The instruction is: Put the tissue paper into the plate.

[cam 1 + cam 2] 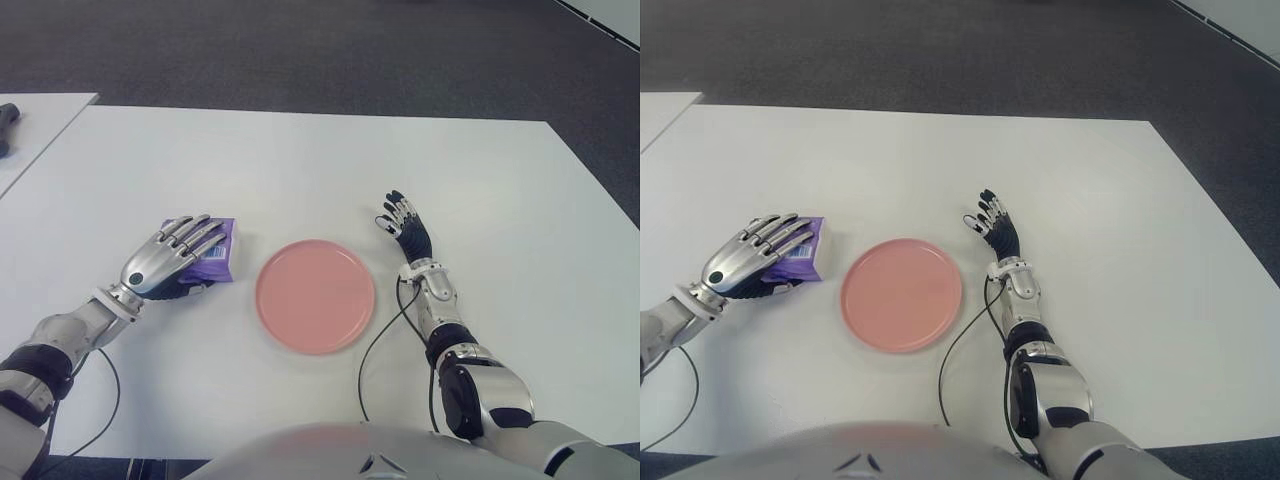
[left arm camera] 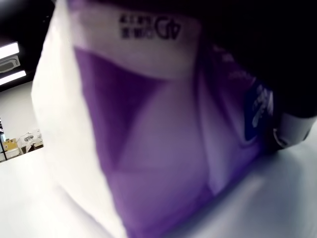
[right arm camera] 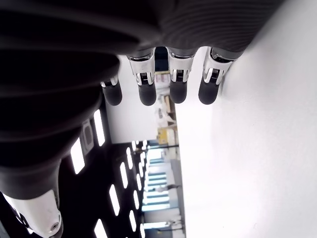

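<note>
A purple tissue pack (image 1: 222, 257) lies on the white table (image 1: 300, 170), left of the pink plate (image 1: 315, 296) and a short gap from its rim. My left hand (image 1: 175, 255) is laid over the top of the pack, its fingers stretched out flat across it and not curled around it. In the left wrist view the pack (image 2: 163, 148) fills the picture close under the palm. The plate holds nothing. My right hand (image 1: 405, 225) shows to the right of the plate, fingers (image 3: 148, 91) straight and holding nothing.
A second white table (image 1: 40, 125) stands at the far left with a dark object (image 1: 6, 125) on it. A thin black cable (image 1: 385, 330) runs from my right wrist past the plate's right side. Dark carpet (image 1: 300, 50) lies beyond the far edge.
</note>
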Controlling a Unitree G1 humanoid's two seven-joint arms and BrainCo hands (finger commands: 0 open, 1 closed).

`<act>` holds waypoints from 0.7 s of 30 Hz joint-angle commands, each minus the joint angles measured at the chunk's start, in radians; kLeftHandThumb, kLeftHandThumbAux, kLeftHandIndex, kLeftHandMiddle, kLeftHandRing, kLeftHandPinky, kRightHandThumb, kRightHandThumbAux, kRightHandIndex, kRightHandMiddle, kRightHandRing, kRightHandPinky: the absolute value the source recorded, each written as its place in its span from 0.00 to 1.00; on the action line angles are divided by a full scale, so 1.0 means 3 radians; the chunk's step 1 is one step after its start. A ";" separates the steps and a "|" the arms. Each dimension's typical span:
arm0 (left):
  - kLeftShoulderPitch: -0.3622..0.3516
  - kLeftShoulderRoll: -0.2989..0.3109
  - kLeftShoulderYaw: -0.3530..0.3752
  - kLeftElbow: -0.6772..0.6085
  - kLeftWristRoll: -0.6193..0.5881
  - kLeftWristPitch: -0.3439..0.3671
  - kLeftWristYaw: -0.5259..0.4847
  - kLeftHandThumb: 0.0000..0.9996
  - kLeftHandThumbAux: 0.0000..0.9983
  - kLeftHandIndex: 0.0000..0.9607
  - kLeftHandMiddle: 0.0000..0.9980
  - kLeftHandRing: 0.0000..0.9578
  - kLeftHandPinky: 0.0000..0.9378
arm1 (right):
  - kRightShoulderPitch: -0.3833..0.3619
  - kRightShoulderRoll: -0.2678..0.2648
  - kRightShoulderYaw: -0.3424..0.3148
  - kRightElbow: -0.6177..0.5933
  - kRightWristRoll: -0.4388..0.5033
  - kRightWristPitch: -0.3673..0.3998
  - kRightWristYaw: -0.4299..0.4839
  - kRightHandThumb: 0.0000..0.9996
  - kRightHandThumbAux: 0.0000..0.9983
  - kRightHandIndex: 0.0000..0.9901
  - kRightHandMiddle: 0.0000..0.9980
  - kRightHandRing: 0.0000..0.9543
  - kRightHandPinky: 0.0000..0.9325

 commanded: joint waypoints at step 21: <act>-0.0024 -0.0057 -0.0222 0.0083 -0.0102 0.0004 0.0072 0.25 0.49 0.02 0.04 0.01 0.00 | 0.0234 -0.0021 -0.0021 0.0157 0.0020 0.0198 0.0008 0.10 0.71 0.00 0.00 0.00 0.00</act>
